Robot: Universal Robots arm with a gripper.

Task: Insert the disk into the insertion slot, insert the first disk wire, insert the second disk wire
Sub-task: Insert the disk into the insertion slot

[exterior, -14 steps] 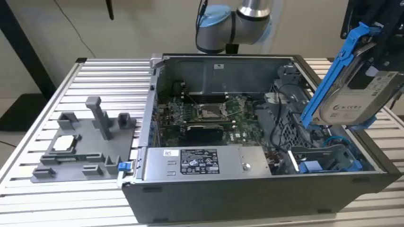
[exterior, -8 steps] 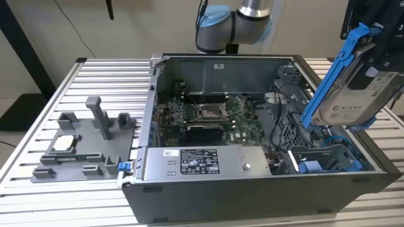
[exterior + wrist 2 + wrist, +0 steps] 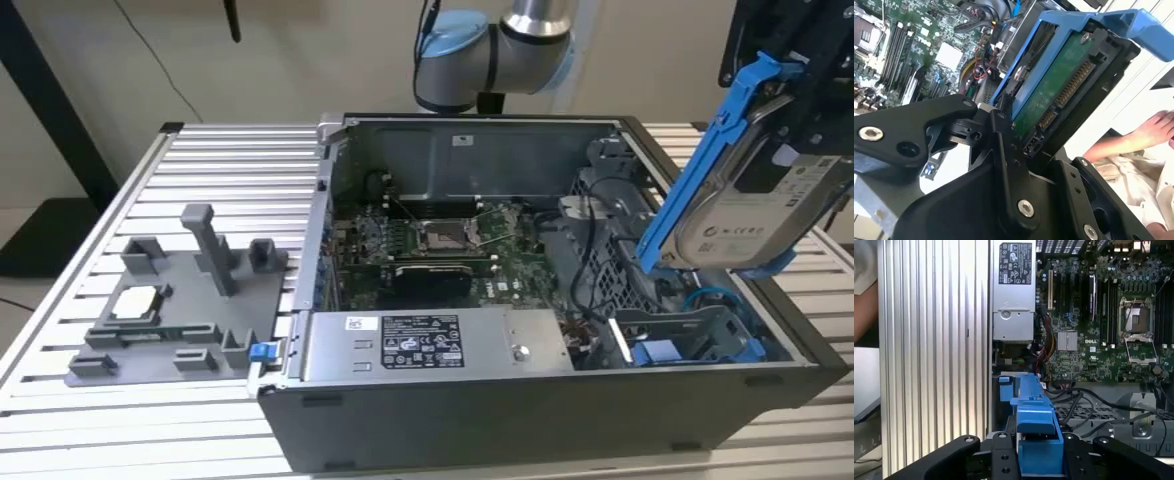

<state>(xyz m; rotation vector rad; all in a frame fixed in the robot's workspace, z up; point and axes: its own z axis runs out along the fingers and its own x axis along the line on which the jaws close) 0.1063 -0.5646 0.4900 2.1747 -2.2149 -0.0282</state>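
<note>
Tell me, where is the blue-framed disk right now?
The disk is held tilted in the hand, up at the exterior view's right, above the insertion slot in the computer case.

You see the disk (image 3: 763,205) as dull silver-grey metal with a white paper label (image 3: 742,236), framed in smooth blue plastic; the second wrist view shows its green circuit board (image 3: 1054,85). The gripper (image 3: 1039,460) looks matt black. The slot (image 3: 705,326) is grey sheet metal with blue plastic, and the table (image 3: 227,160) is ribbed satin metal.
</note>
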